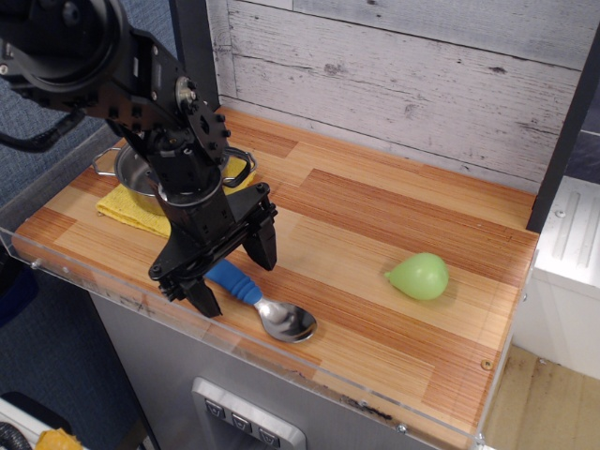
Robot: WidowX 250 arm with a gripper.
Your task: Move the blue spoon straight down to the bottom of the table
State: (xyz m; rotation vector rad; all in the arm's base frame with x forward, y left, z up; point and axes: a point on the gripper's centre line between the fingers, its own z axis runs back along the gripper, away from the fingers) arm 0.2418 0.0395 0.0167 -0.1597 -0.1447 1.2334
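A: Where is the blue spoon [264, 302] sitting?

B: It is lying flat on the surface [394, 234], close to the front rim — bowl pointing right, blue handle reaching up-left between the fingers [262, 242].

A: Is the gripper [232, 273] gripping it?

B: No — the fingers are standing spread apart, straddling the handle. A green pear-shaped object [418, 276] is resting well apart to the right.

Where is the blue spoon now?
The blue spoon lies at the table's front edge, left of centre, beneath the open gripper, far from the green object.
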